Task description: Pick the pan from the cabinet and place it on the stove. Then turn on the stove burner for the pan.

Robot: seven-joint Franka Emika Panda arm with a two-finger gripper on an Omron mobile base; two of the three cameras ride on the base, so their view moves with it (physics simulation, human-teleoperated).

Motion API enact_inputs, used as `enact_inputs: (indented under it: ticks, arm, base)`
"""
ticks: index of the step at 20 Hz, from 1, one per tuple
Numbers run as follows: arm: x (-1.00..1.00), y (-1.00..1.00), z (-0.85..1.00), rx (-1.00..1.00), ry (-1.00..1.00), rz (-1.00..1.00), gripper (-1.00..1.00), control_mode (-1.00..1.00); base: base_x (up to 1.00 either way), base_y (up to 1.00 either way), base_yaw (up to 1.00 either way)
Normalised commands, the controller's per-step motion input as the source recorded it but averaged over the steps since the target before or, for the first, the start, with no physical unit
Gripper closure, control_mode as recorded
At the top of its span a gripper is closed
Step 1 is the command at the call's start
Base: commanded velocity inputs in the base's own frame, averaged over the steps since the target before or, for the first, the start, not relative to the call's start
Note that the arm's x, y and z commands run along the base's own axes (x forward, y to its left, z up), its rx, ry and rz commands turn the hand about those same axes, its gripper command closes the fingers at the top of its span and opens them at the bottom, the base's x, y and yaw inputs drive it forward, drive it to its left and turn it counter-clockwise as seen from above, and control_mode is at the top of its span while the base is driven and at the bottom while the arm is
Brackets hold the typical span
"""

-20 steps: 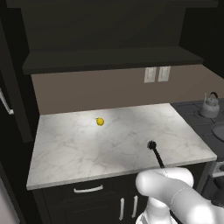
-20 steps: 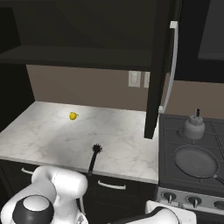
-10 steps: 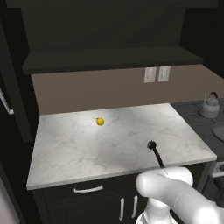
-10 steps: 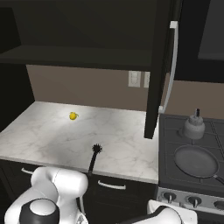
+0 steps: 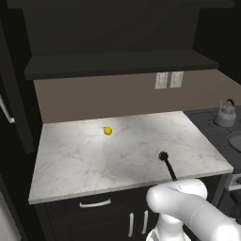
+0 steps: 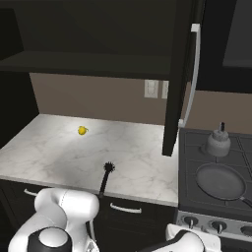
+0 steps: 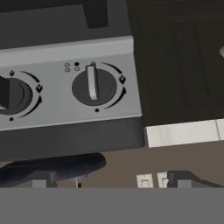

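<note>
Pan (image 6: 221,181) sits on the stove (image 6: 236,155), front left burner, round and dark, nothing in it; small silver kettle (image 6: 218,142) just behind it on the rear burner. No readable writing anywhere; only small tick marks and dots around the knobs. Hand view: silver control panel (image 7: 65,87) close ahead, one dark knob (image 7: 93,85) near centre with its pale bar pointing up, a second knob (image 7: 13,96) at the left edge. My fingers (image 7: 35,178) are spread wide, pinching nothing. Cabinet (image 6: 179,74) door hangs open over the counter's right end. White marble counter (image 5: 70,160) holds a small yellow object (image 5: 108,130) and a black brush (image 5: 167,165) near the front edge, well apart.
</note>
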Motion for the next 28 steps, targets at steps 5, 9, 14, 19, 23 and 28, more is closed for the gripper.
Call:
enact_inputs:
  ticks: [5, 9, 14, 19, 23, 28]
  arm:
    - [0.12, 0.00, -0.20, 0.00, 0.00, 0.00, -1.00, -1.00]
    - [0.08, 0.00, -0.16, 0.00, 0.00, 0.00, -1.00, -1.00]
    - [0.07, -0.02, -0.11, 0.00, 0.00, 0.00, -1.00, -1.00]
    - [0.06, -0.01, -0.05, 0.00, 0.00, 0.00, -1.00, -1.00]
    - [0.09, 0.00, -0.06, 0.00, 0.00, 0.00, -1.00, -1.00]
    - [0.11, 0.00, -0.06, 0.00, 0.00, 0.00, -1.00, -1.00]
  base:
    - [0.00, 0.00, 0.00]
    - [0.00, 0.00, 0.00]
    - [0.00, 0.00, 0.00]
    - [0.00, 0.00, 0.00]
    - [0.00, 0.00, 0.00]
    - [0.00, 0.00, 0.00]
